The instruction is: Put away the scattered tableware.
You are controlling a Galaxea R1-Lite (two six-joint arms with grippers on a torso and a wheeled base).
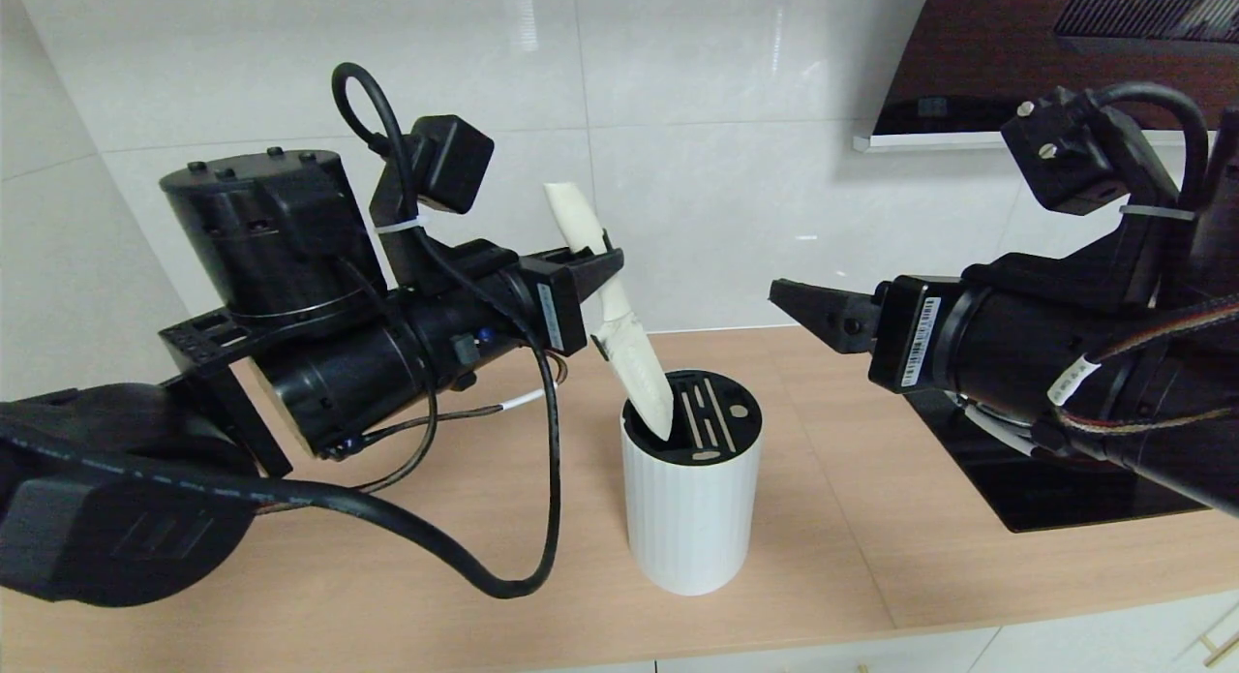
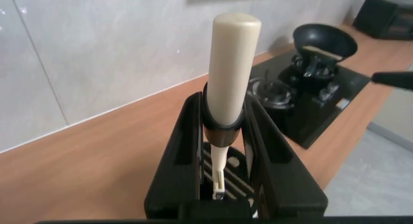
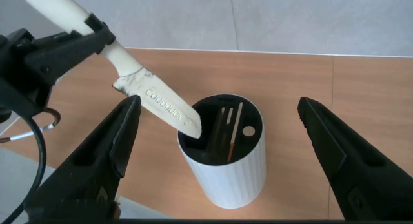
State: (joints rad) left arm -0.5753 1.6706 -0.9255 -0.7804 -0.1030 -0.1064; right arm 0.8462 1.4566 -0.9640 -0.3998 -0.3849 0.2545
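A white knife (image 1: 634, 358) with a cream handle (image 2: 232, 62) is tilted, its tip at the left opening in the black slotted top of the white ribbed knife holder (image 1: 689, 499). My left gripper (image 1: 605, 266) is shut on the middle of the knife's handle, above and left of the holder. In the right wrist view the blade (image 3: 158, 101) dips just inside the holder's (image 3: 226, 172) rim, with the left gripper (image 3: 71, 50) clamped around the handle. My right gripper (image 3: 218, 104) hovers open and empty to the right of the holder, its fingers (image 1: 808, 310) pointing towards the holder.
The holder stands mid-counter on the wooden worktop (image 1: 290, 576). A black cooktop (image 1: 1045, 479) lies to the right, with a frying pan (image 2: 324, 43) on it. A tiled wall rises close behind, and a range hood (image 1: 1065, 53) hangs at upper right.
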